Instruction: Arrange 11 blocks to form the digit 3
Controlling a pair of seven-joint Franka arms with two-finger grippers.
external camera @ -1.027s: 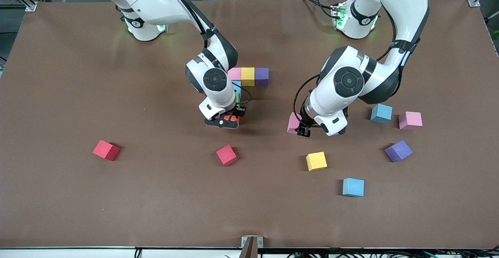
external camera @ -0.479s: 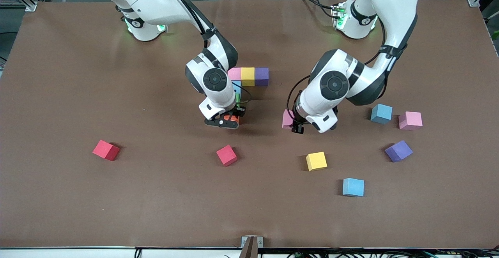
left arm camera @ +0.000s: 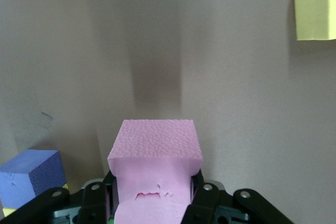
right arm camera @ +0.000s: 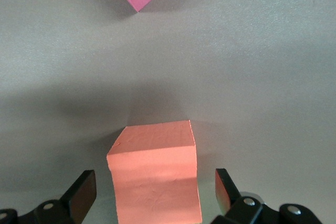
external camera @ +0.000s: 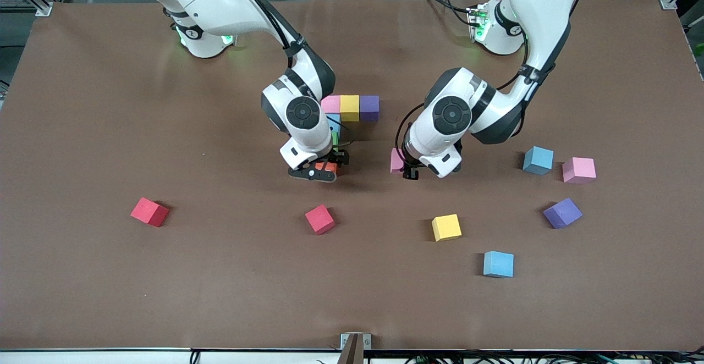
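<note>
The left gripper (left arm camera: 153, 203) squeezes a pink block (left arm camera: 155, 169) between its black fingers (left arm camera: 94, 198). The foam is dented where it is pinched. Under it is the brown table (left arm camera: 210, 77) with a dark shadow. A yellow block (left arm camera: 315, 6) sits on the table, well apart. A purple block (left arm camera: 29, 177) sits near the gripper.

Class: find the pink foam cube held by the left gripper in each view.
Front view: pink foam cube in the left gripper, over mid-table.
Left wrist view: the cube sits clamped between the jaws.
Right wrist view: not in it.
Shared landmark, front and left wrist: purple foam cube.
</note>
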